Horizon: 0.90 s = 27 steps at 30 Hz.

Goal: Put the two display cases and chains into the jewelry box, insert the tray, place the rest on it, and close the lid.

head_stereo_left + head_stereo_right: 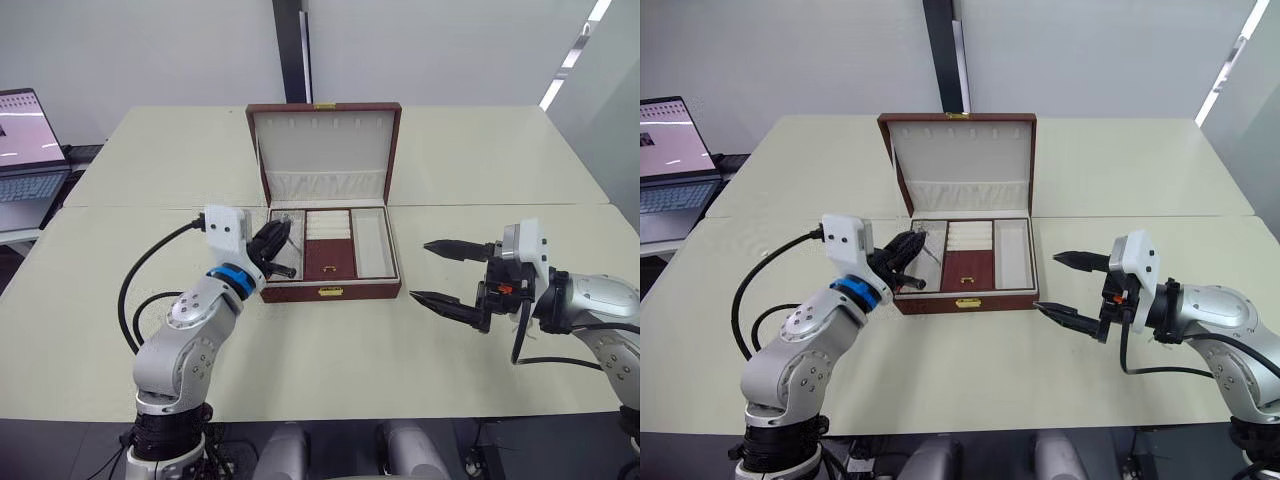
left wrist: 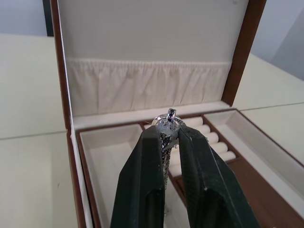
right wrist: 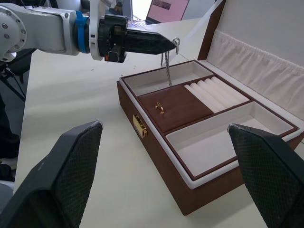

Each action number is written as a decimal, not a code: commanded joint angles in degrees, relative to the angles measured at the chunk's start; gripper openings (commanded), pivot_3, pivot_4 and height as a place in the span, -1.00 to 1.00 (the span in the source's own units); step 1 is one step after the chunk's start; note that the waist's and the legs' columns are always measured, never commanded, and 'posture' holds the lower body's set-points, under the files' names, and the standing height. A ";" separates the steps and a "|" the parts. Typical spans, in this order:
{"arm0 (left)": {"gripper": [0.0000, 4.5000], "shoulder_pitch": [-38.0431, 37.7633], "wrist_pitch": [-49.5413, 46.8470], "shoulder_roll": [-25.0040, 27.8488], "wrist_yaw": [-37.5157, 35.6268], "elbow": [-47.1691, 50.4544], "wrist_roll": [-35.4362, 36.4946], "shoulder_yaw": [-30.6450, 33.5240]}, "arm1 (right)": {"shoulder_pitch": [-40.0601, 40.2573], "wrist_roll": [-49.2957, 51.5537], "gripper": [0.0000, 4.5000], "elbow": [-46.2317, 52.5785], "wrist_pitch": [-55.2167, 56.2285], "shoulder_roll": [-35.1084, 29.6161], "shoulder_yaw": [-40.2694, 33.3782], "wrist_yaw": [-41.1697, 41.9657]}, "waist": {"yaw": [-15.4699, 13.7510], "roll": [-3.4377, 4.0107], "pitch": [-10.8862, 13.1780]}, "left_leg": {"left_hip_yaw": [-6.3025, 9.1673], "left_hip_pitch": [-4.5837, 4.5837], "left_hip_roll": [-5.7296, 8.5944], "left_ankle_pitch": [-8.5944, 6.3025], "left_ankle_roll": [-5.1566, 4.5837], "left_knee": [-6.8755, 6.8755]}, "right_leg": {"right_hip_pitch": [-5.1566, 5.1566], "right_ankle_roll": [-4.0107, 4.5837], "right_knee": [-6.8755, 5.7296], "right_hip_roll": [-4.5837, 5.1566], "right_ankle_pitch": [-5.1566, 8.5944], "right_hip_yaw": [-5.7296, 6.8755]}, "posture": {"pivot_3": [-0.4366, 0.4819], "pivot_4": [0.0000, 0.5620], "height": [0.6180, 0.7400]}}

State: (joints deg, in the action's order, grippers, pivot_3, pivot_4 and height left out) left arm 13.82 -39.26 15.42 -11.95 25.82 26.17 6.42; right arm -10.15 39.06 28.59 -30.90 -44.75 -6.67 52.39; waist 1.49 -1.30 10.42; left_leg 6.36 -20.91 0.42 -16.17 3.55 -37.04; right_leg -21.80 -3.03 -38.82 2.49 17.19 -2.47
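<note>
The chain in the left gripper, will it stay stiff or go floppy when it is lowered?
Probably floppy: the chain hangs straight down from the left gripper. Likely light, being thin. It may collapse into the tray compartment below.

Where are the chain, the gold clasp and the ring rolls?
chain (image 3: 167,71): right wrist view, hanging links below the left pincer.
gold clasp (image 3: 139,126): right wrist view, latch on the box front.
ring rolls (image 3: 216,91): right wrist view, middle cream roll.

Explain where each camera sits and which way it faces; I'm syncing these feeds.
Head views: look forward and down at the open jewelry box; both arms show.
Left wrist view: looks along the left gripper, jaws shut on a chain, into the box.
Right wrist view: looks between the open right gripper at the box.
All share the tray.
</note>
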 commanded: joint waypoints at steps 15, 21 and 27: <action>0.15 0.89 1.21 0.09 -0.52 1.37 -0.07 0.08 | -1.44 0.38 1.00 1.75 -0.63 -0.51 -1.19 -0.39 | 0.02 0.00 0.00 | -0.01 0.00 0.00 0.00 0.00 0.01 | 0.00 0.00 0.01 0.00 0.00 0.00 | -0.05 -0.47 1.00; 0.88 1.04 1.06 0.26 -1.04 1.38 0.31 0.12 | -0.79 0.17 1.00 1.07 -0.16 -0.54 -1.70 0.00 | 0.02 0.00 0.00 | 0.00 0.00 0.00 0.00 0.00 0.00 | 0.00 0.00 0.01 0.00 0.00 0.00 | -0.05 -0.47 1.00; 0.99 0.39 2.35 6.07 -10.25 -1.69 3.48 3.57 | 1.21 -0.71 1.00 -2.58 1.08 -1.24 -4.82 0.65 | 0.06 0.00 0.00 | -0.02 0.01 0.00 0.00 0.00 0.01 | 0.00 0.00 0.01 0.00 0.00 -0.01 | -0.05 -0.47 1.00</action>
State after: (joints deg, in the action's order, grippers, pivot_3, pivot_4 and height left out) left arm 14.17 -38.26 19.15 -18.26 24.32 28.11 7.26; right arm -9.41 38.92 26.83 -31.34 -44.92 -8.37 52.53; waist 1.56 -1.30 10.42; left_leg 6.35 -20.90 0.41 -16.17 3.55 -37.03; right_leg -21.79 -3.03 -38.82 2.48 17.19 -2.47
